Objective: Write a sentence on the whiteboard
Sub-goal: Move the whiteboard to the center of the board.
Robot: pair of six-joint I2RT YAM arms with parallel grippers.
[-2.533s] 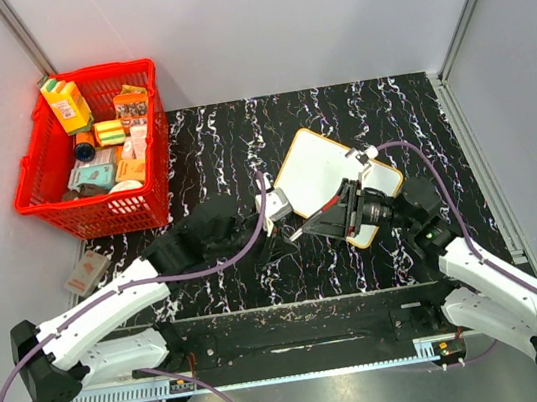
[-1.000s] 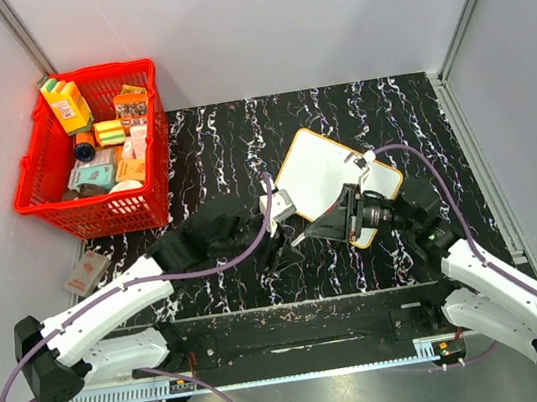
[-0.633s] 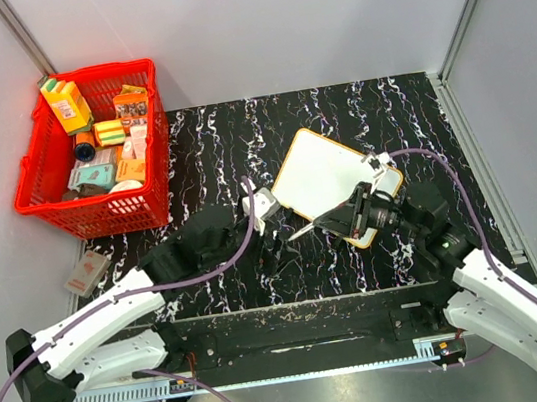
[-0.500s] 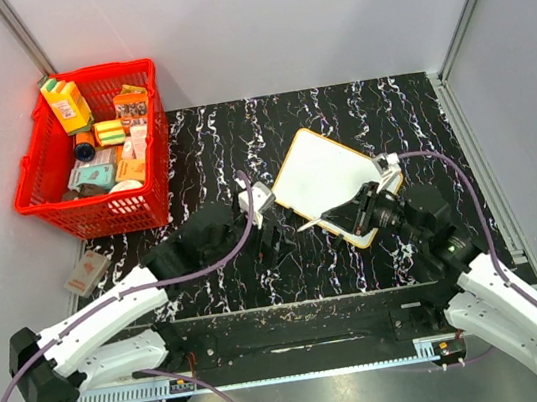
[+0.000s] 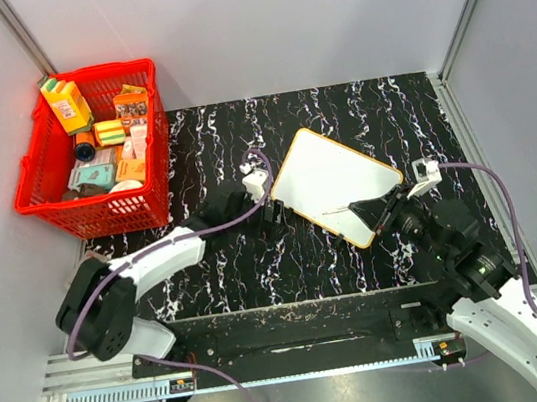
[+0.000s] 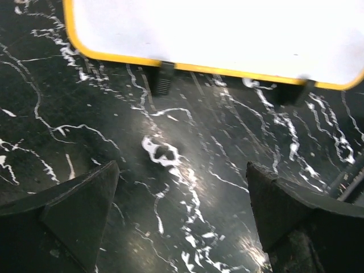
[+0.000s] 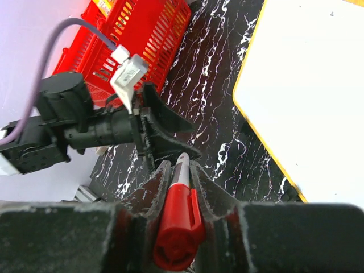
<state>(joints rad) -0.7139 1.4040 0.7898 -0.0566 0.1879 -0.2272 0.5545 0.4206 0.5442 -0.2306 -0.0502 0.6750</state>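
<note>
The whiteboard lies tilted on the black marbled table, white with an orange-yellow rim; no sentence shows on its face. My left gripper sits at the board's left edge, open, with only table between its fingers. The board's rim crosses the top of the left wrist view. My right gripper hovers over the board's near edge, shut on a red-capped marker. The marker's thin tip points left over the board. The board fills the right of the right wrist view.
A red basket with several packages stands at the back left, also seen in the right wrist view. A small packet lies left of the mat. Grey walls close in the back and sides.
My left gripper opened wide, left the marker and moved up-left to the board's left edge. My right arm drew back to the right, carrying the marker.
</note>
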